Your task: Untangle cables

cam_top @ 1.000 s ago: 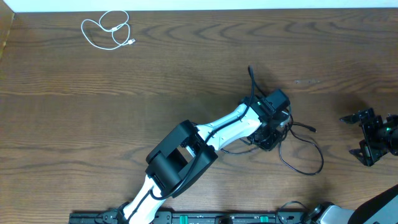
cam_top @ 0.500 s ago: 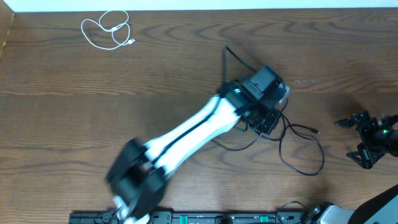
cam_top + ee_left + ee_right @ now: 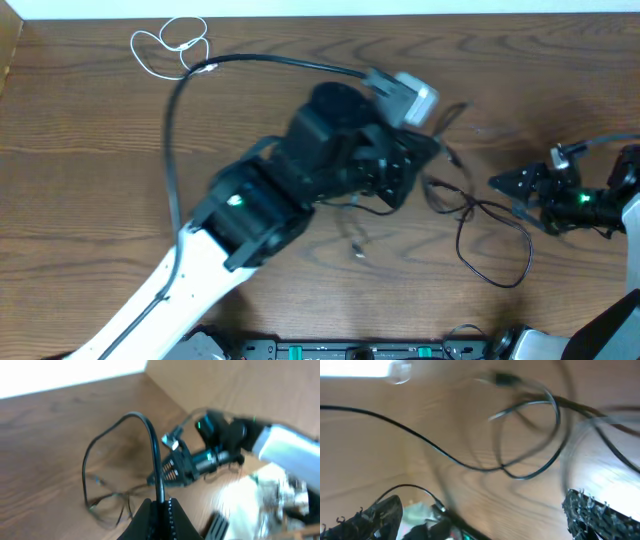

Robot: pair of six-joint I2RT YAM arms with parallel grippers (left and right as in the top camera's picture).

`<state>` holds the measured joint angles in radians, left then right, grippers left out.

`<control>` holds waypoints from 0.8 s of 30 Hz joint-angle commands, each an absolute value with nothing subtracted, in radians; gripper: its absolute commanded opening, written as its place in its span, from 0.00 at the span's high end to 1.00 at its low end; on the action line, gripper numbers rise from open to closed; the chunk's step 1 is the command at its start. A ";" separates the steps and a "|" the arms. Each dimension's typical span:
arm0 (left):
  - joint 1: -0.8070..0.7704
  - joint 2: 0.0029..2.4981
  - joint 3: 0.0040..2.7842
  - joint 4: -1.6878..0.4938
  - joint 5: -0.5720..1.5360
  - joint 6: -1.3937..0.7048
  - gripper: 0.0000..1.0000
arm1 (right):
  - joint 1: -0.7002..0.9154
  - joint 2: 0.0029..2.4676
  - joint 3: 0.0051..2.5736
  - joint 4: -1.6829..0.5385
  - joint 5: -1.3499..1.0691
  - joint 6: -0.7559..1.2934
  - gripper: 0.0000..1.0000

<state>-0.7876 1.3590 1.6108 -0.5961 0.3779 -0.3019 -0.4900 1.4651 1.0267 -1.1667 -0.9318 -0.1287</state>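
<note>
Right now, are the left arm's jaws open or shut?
Shut on a black cable: in the wrist view the jaws meet, with the cable rising from between them.

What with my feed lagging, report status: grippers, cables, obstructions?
Left gripper shut on black cable. Right gripper open, near black tangle. White cable apart, far corner. No obstruction seen.

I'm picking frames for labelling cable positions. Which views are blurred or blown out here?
Overhead: the table and white cable are sharp, but the left arm is motion-smeared. Left wrist: the black cable in the left gripper is crisp, the right arm behind it is soft, and the top-left corner is blown out. Right wrist: black cables smeared, glare top left.
</note>
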 commanded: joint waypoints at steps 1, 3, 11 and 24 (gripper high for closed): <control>-0.748 1.306 1.621 -0.535 0.336 -0.421 0.93 | -0.453 1.459 1.026 -1.154 -1.164 -0.236 0.01; -0.739 1.286 1.621 -0.498 0.340 -0.425 0.93 | -0.435 1.459 1.026 -1.148 -1.158 -0.237 0.01; -0.735 1.177 1.621 -0.300 0.339 -0.424 0.93 | -0.319 1.459 1.026 -1.096 -1.130 -0.237 0.02; -0.735 1.155 1.621 -0.331 0.162 -0.548 0.93 | -0.211 1.459 1.026 -0.925 -1.491 -0.356 0.01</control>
<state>-0.7403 1.1645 1.6093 -0.4126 0.1833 -0.4698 -0.2470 1.4651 1.0260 -0.9405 -1.4181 -0.3286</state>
